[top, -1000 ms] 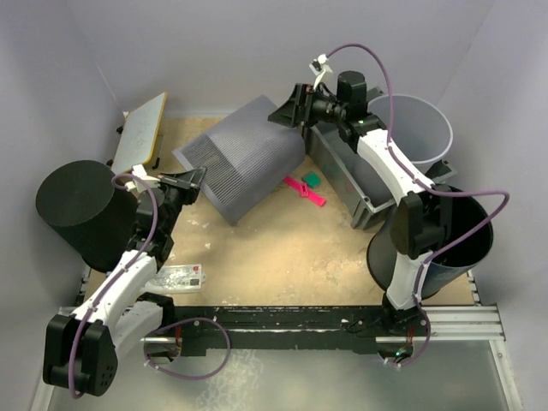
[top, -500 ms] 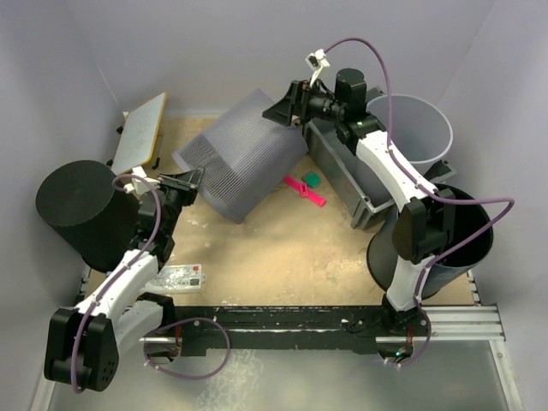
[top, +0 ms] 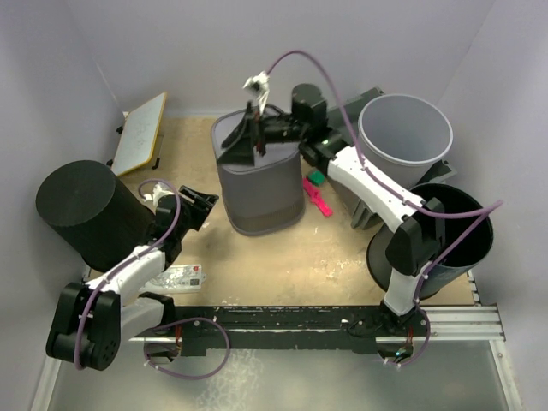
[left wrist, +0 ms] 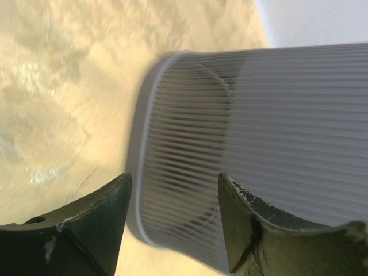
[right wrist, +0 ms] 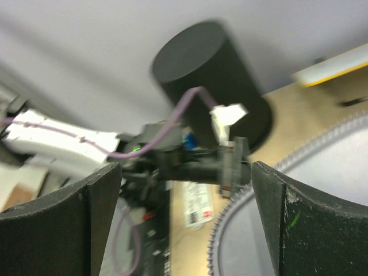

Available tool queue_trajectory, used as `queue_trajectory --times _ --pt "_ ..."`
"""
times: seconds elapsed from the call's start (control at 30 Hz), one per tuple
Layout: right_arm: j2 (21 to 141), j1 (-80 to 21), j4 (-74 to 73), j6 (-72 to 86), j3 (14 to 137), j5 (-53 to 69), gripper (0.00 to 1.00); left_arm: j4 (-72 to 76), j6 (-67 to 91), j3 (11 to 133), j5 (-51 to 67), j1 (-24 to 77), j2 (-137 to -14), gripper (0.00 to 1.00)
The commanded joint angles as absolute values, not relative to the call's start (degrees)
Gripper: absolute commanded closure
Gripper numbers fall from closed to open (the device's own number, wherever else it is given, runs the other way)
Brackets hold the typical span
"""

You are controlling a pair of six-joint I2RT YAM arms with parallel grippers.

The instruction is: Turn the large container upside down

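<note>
Top external view: the ribbed grey container (top: pixel 261 193) stands on end about mid-counter (top: pixel 282 257), with its long axis vertical.
Black bin (top: pixel 81 210): far left, closed face up, pressed close beside the left arm. Leave it alone.
Left arm (top: pixel 137 265): it lies low along the counter. The left jaws are parted and hold nothing. They point at the container's lower wall from its left, near it but apart. The left wrist view shows the ribbed wall and the pale band at its foot across the gap beyond the fingertips.
Container, upper end: it looks like the closed base, so you should judge the container as already mouth down. The right arm hides part of it, so treat that as likely rather than certain.
Right arm (top: pixel 377 184): it reaches in from the right, over the container's top. The right jaws are spread wide at the upper rim, on its rear-left part. In the right wrist view the toothed rim crosses the lower right corner between the fingers, and neither pad can be seen pressing it.
Relation that matters: the rim lies directly at the right jaws and the foot lies directly ahead of the left jaws. You have one arm high and one low on a vertical axis.
Pink strip (top: pixel 317 197) and green piece (top: pixel 314 178): just right of the container's foot. Watch them if it tips that way.
Pale grey bucket (top: pixel 428 158), black bucket (top: pixel 462 257): far right, close together.
</note>
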State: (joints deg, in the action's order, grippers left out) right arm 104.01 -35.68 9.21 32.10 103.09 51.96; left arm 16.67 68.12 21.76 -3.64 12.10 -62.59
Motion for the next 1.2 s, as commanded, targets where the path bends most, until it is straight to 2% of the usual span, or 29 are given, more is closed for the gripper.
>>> queue_trajectory --times 0.0,0.2,0.37,0.43,0.57,0.7,0.8,0.9,1.0,1.17 --pt "104.5 -39.5 10.0 36.4 100.6 61.8 0.05 16.1 63.6 22.4 0.4 13.1 -62.6 0.39" --pt "101.5 -39.8 6.9 33.9 99.3 60.2 0.05 7.8 61.4 26.5 -1.7 13.0 -58.1 0.39" --pt "92.4 -39.8 -9.6 18.5 100.2 44.8 0.04 -7.6 53.5 37.1 -6.9 13.1 -50.1 0.39" --pt "85.4 -39.8 -10.0 14.9 94.6 36.7 0.03 -12.9 49.8 41.5 -7.9 13.1 -48.1 0.39" --pt "67.7 -39.8 -4.8 7.7 75.1 14.3 0.01 -20.7 41.1 48.9 -4.8 13.1 -45.1 0.39" --pt "55.7 -39.8 -2.7 1.8 56.4 4.1 0.0 -24.2 34.0 53.3 -0.5 13.1 -42.2 0.39" --pt "51.2 -39.8 -4.5 -1.3 45.9 6.6 0.0 -27.5 30.7 59.2 -0.4 13.1 -42.6 0.39" --pt "48.8 -39.9 -0.6 2.4 38.8 8.6 0.0 -29.8 28.8 64.4 -1.5 13.1 -44.1 0.38" --pt "49.6 -40.1 12.3 6.3 32.8 9.0 0.01 -30.0 28.8 67.3 -2.6 13.1 -45.1 0.36" --pt "65.1 -47.6 31.1 6.8 33.7 -3.2 0.01 -28.6 30.6 66.2 -5.9 13.1 -44.7 0.32"
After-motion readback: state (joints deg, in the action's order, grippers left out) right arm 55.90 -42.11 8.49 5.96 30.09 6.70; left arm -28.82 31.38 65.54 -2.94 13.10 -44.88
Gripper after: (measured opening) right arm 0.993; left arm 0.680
